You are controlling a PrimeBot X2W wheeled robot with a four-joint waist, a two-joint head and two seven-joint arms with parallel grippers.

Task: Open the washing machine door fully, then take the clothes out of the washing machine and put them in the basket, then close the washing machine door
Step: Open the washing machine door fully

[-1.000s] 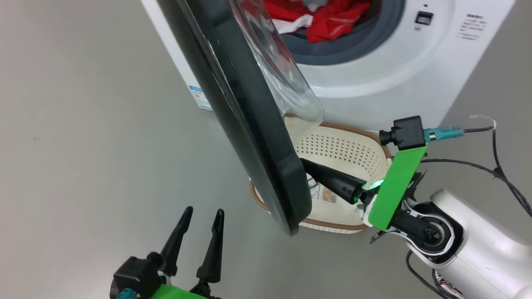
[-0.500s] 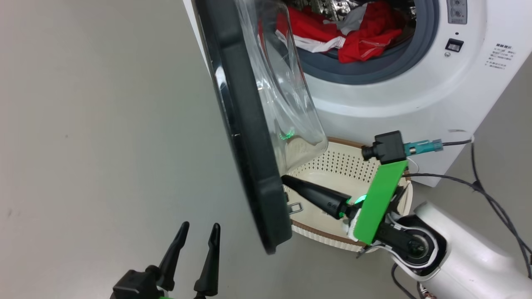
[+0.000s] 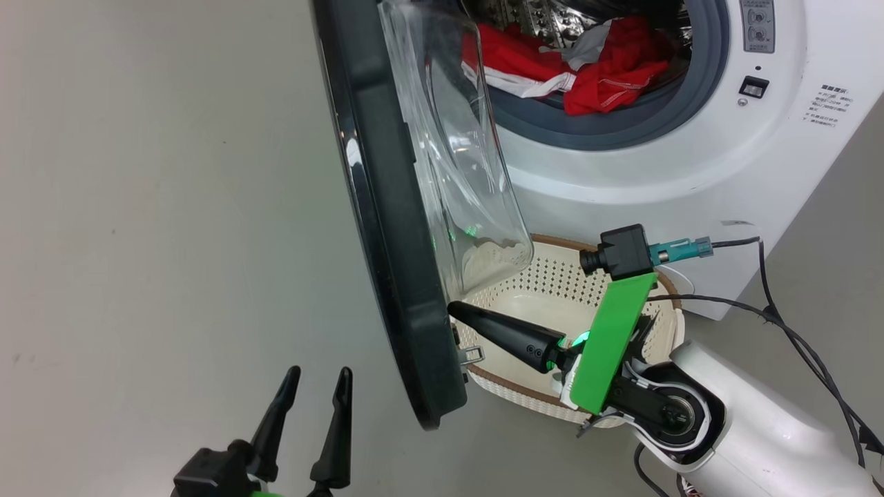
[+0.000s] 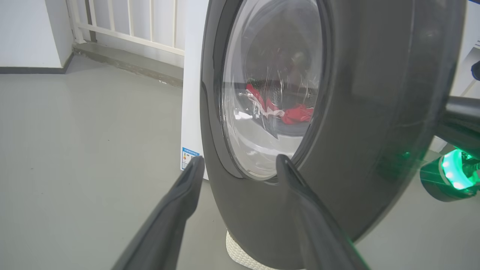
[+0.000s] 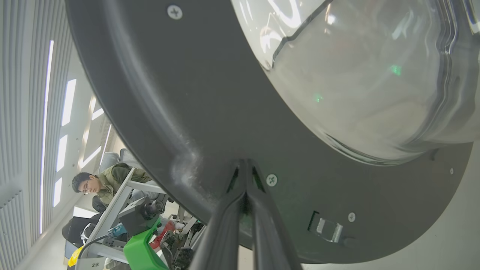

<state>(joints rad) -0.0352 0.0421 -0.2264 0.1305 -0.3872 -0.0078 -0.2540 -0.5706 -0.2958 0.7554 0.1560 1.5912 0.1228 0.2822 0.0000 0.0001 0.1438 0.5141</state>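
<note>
one door (image 3: 387,228) edge-on, swung out, bowl (image 3: 456,172) facing r gripper (image 3: 452,309).

A smooth grey floor (image 3: 138,207) takes up the left half of the head view, matte, with a few small dark specks. In the left wrist view a white wall (image 4: 22,30) stands at the upper left, with a dark baseboard (image 4: 30,70) along its foot. Just right of it runs a white railing (image 4: 131,22) of upright bars above a low grey ledge (image 4: 123,63). At the lower left of the right wrist view a person (image 5: 108,180) in an olive jacket sits leaning forward, near a pale metal frame (image 5: 112,210). Long bright light strips (image 5: 63,112) run up the left side.
</note>
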